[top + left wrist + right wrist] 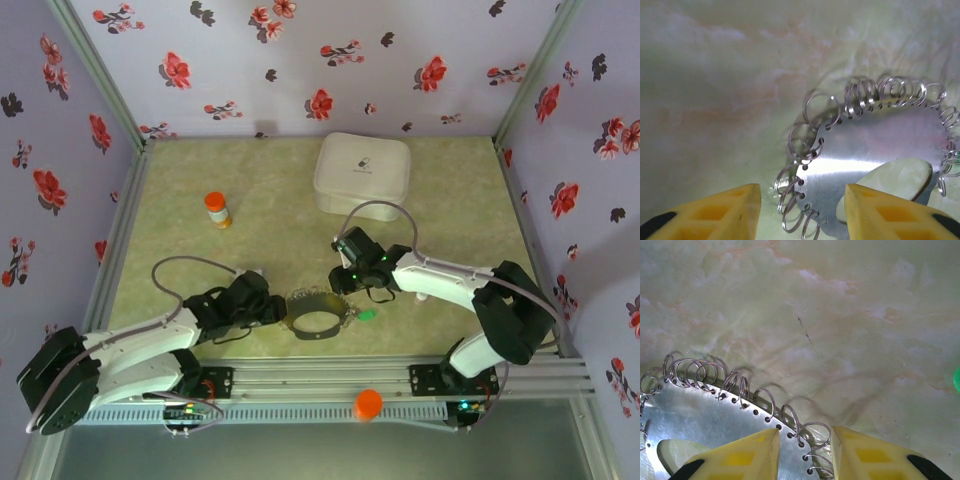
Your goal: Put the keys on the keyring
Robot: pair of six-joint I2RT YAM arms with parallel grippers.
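Note:
The keyring (318, 318) is a dark oval loop lying flat near the table's front. Close up it is a shiny metal plate (875, 145) with small wire rings (817, 435) threaded through holes along its rim. My left gripper (275, 310) is at its left end, open, and its yellow fingers (715, 212) straddle the ringed rim (802, 210) without touching it. My right gripper (345, 285) is at the upper right rim. It is open with a narrow gap (805, 455) around several small rings. One green key (366, 315) lies just right of the loop, and its head shows at a frame edge (957, 379).
A white lidded box (362, 176) stands at the back centre. An orange-capped little bottle (217, 209) stands back left. An orange cap (368, 403) sits on the front rail. Floral walls close in three sides.

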